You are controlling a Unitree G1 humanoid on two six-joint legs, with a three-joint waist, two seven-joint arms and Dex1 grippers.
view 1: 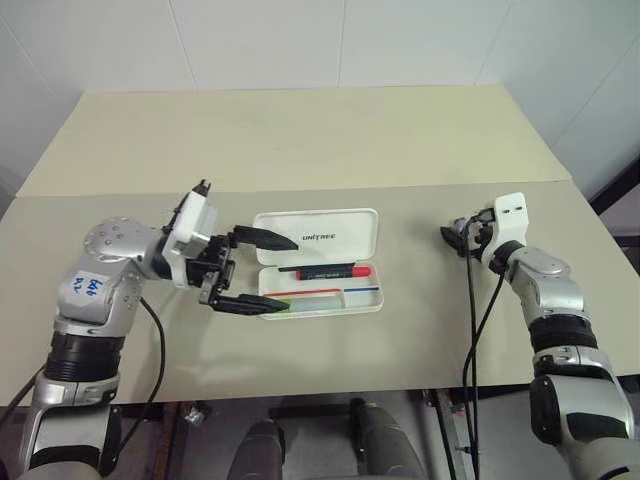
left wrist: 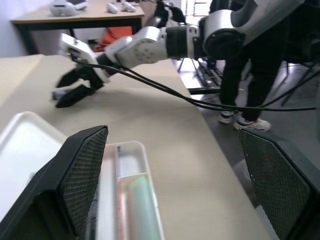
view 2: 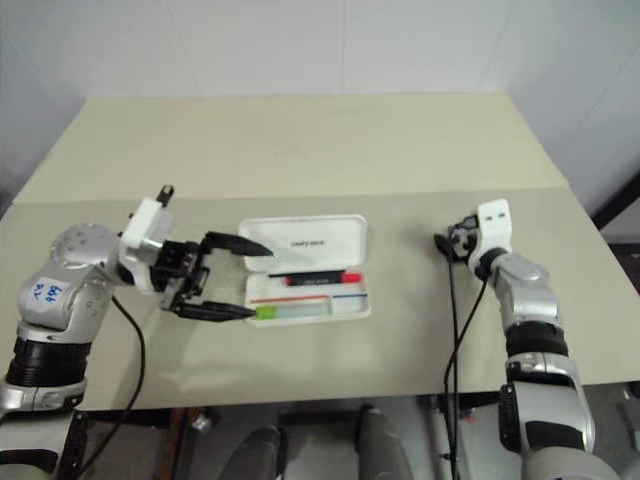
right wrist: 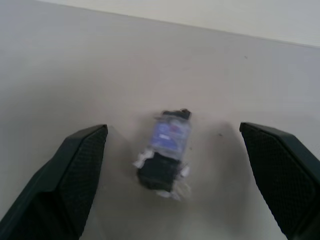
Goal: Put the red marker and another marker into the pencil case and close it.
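Pencil case (view 1: 330, 235): white, hinged, lid open, centre of frame on the beige surface (view 1: 300, 140). Red marker (view 1: 325, 270): lying in the tray's upper compartment. Lime-green marker (view 1: 300, 303): lying in the tray's lower compartment. Left tool (view 1: 262, 272): released, fingers spread, at the case's left end. Right tool (view 1: 455, 238): released, right of frame, well apart from the case, small dark object (right wrist: 167, 155) on the surface between its fingers.

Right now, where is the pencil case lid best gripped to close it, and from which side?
Grip the lid at its far long edge near the left end, coming from the left: it lies flat behind the tray, hinged on its near edge, and the open left gripper is beside it.
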